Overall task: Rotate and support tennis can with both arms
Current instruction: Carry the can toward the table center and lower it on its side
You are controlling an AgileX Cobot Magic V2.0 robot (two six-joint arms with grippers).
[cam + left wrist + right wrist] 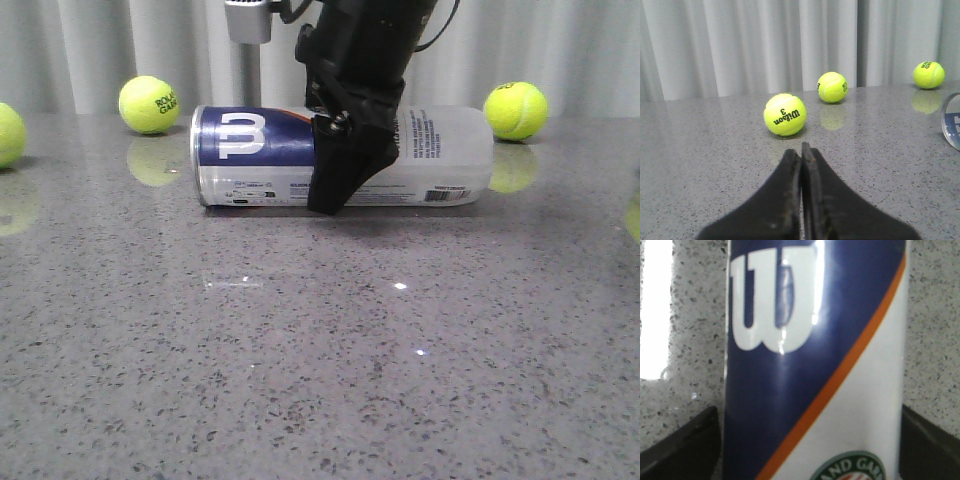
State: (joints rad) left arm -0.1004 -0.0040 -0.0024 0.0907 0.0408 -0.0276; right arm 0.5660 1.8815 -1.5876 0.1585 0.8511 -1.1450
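Front view: I am watching the long clear plastic tennis can with the white-and-navy label point(340, 157) lying on its side on the speckled grey stone table point(320, 380), silver rim pointing toward the robot's left, clear end toward its right. The black right gripper point(345, 175) is reaching down over the can's middle, one tapering finger point(343, 178) hanging across the can's near side. A yellow tennis ball point(149, 104) is sitting behind the rim end, another yellow ball point(515, 110) just beyond the clear end.

Left wrist view: I am seeing the black left gripper point(801, 150) with its fingers pressed together on nothing, low over the table. The can's silver rim point(951, 122) is only peeking in at the picture's edge, well apart from the fingertips. A yellow ball marked Wilson 3 point(785, 114) is resting ahead, two more balls farther back.

Right wrist view: the navy label with its large white logo point(775, 305) and orange stripe is filling the frame; black fingers point(682, 445) are flanking the can on both sides, hard up against it, so I am judging the grip closed on it.

Step in hand: I am reading this as the right arm securing the can ahead of rotating it.

Next move: the rotation is calling for a firm grip, and for the left gripper to swing toward the rim end as support.
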